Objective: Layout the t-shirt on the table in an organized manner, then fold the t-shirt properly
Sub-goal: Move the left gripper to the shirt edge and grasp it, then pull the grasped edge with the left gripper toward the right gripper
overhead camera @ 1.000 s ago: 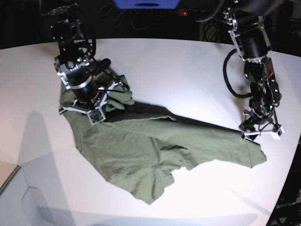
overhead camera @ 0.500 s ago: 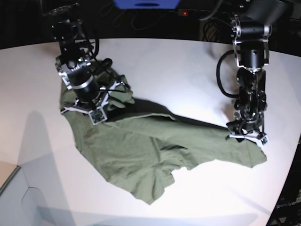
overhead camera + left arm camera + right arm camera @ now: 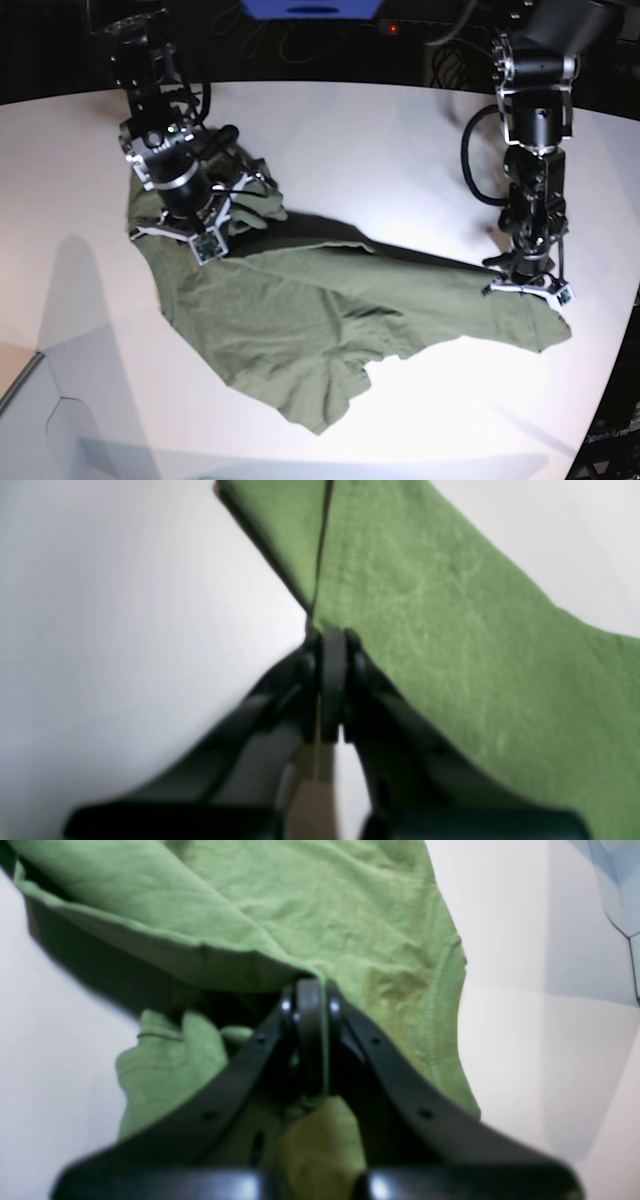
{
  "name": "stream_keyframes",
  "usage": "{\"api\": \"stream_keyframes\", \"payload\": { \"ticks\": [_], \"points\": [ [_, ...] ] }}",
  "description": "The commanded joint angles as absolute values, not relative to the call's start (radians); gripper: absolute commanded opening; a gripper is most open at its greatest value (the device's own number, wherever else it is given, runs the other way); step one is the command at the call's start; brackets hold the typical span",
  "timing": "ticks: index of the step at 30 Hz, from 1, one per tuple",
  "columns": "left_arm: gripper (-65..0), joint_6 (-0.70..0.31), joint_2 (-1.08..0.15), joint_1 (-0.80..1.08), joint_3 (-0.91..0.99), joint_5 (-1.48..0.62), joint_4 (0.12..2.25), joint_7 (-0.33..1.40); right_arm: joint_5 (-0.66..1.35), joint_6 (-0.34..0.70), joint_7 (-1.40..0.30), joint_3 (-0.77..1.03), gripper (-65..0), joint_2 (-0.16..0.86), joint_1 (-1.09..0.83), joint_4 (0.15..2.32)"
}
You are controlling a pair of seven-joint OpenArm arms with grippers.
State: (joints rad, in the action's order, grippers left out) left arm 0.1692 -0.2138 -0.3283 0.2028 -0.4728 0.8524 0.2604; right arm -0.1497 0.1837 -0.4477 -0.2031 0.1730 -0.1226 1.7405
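The olive-green t-shirt [image 3: 330,320] lies crumpled and stretched across the white table [image 3: 380,150], wrinkled, with a bunched part at its left end. In the base view my right gripper [image 3: 205,235] is on the left, holding a fold of the shirt up off the table beside that bunched part. The right wrist view shows it [image 3: 308,987] shut on a fold of the t-shirt [image 3: 300,905]. On the right, my left gripper [image 3: 528,285] stands over the shirt's right corner. The left wrist view shows it [image 3: 331,632] shut on the edge of the t-shirt [image 3: 425,610], with the cloth rising from the fingertips.
A pale grey box-like shape [image 3: 30,420] sits at the front left corner. The table's curved edge [image 3: 610,340] runs close to my left gripper on the right. Dark surroundings and cables [image 3: 300,40] lie behind the table.
My left arm came down a little onto the shirt's right corner, and its gripper went from open to shut on the cloth. The right arm has hardly moved.
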Motion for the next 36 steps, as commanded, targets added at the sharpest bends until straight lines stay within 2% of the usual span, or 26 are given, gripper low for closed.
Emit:
{"api": "stream_keyframes", "payload": {
  "ticks": [1,5,14,20,25,31,33,35,36],
  "points": [
    [-64.8,0.173,-0.22,-0.349,0.203,-0.475,0.851,0.272,-0.147,0.18,-0.423,-0.2,-65.0,0.173,-0.111,1.756],
    [-65.0,0.173,-0.217,-0.344,0.209,-0.483,0.895,0.277,-0.147,0.18,-0.423,-0.2,-65.0,0.173,-0.111,1.756],
    [-65.0,0.182,-0.186,-0.321,0.211,-0.484,1.227,0.28,-0.147,0.18,-0.423,-0.2,-65.0,0.174,-0.113,1.756],
    [-65.0,0.182,-0.186,-0.472,0.203,-0.483,1.224,0.28,-0.147,0.18,-0.423,-0.2,-65.0,0.177,-0.116,1.758],
    [-65.0,0.179,-0.197,-0.633,0.202,-0.475,1.07,0.282,-0.148,0.18,-0.423,-0.2,-65.0,0.177,-0.117,1.758],
    [-65.0,0.174,-0.217,-0.848,0.131,-0.475,0.699,0.266,-0.148,0.18,-0.429,-0.199,-65.0,0.177,-0.12,1.758],
    [-64.8,0.174,-0.217,-0.898,0.096,-0.475,0.59,0.213,-0.148,0.18,-0.45,-0.199,-65.0,0.174,-0.12,1.761],
    [-62.0,0.174,-0.213,-0.924,0.062,-0.475,0.483,0.125,-0.148,0.18,-0.464,-0.199,-65.0,0.174,-0.119,1.761],
    [-58.0,0.174,-0.209,-0.934,0.038,-0.475,0.435,0.081,-0.148,0.18,-0.466,-0.199,-65.0,0.174,-0.119,1.761]
  ]
}}
